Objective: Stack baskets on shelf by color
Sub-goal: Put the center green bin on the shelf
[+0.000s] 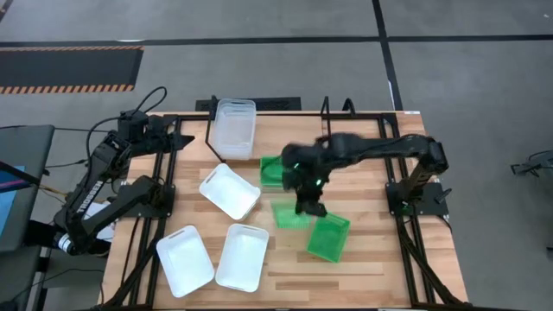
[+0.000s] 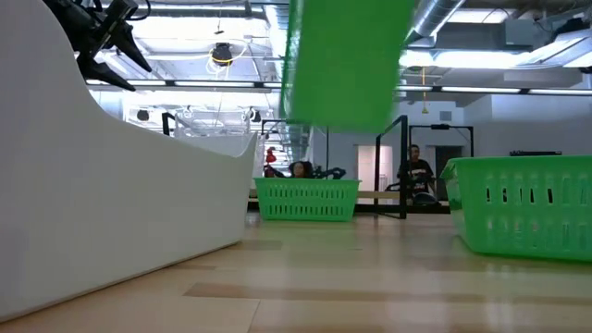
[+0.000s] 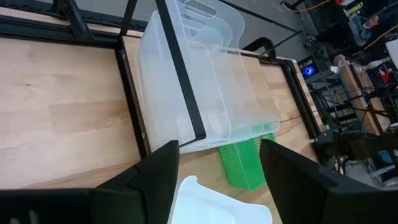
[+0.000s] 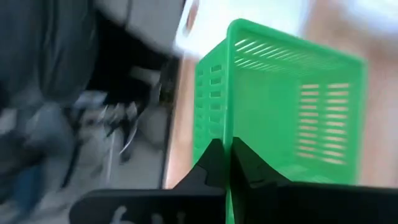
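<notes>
My right gripper (image 1: 309, 206) is over the table's middle, shut on a green lattice basket (image 1: 289, 216) that shows high and blurred in the low view (image 2: 347, 60). A second green basket (image 1: 328, 238) rests on its base on the table to the right. A third (image 1: 272, 170) sits by the black rod shelf (image 1: 210, 130). Nested clear baskets (image 1: 235, 128) stand at the shelf's left end. Three white baskets (image 1: 229, 190) (image 1: 184, 259) (image 1: 242, 257) lie on the table's near left part. My left gripper (image 1: 177, 138) waits open at the far left, facing the clear baskets (image 3: 205, 81). My right gripper pinches the held green basket's side wall at its rim (image 4: 229, 140), with one finger (image 4: 214, 165) on either side of the wall. The fingers come from above, pointing down. The basket hangs below them, lifted clear of the table (image 2: 347, 60).
The black frame's bars (image 1: 164, 186) run along the table's left and right sides. The big white basket (image 2: 92, 185) fills the low view's left. Bare wood shows at the near right (image 1: 397, 268). People sit in the room beyond (image 2: 416, 171).
</notes>
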You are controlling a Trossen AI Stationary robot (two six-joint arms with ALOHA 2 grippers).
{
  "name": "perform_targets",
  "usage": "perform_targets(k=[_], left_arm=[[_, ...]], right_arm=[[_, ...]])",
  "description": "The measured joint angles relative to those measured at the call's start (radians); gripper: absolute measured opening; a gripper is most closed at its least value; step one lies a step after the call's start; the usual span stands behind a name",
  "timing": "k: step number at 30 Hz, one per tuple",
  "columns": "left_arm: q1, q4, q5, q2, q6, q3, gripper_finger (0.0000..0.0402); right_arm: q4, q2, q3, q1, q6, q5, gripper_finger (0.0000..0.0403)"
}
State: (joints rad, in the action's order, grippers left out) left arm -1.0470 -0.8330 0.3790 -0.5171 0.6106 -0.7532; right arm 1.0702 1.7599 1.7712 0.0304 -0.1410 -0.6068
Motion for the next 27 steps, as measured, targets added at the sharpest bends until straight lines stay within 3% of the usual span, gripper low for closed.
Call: perform_targets(k=[3,8,10,16,27], left_arm=[[0.0,0.0,0.0,0.0,-0.008,0.0,0.0212],[0.0,0.0,-0.023,0.0,-0.022,0.0,0.0212],[0.0,0.0,-0.03,0.0,-0.022,0.0,0.0212],[0.0,-0.001,-0.046,0.0,-0.023,0.0,0.0212],[0.0,-0.006,-0.054,0.0,-0.046,0.0,0.0212]], right_arm=[[-0.007,-0.056,0.076,-0.026,-0.02,0.225,0.0012],[-0.049,-0.058,0.141,-0.093,0.067,0.758,0.0005],[-0.093,-0.035,0.142,-0.131,0.094,0.873,0.0005],[-0.13,0.142,0.138,-0.23,0.209,0.952,0.0007],[-0.21,0.331,0.139,-0.289,0.416,0.948,0.0009]])
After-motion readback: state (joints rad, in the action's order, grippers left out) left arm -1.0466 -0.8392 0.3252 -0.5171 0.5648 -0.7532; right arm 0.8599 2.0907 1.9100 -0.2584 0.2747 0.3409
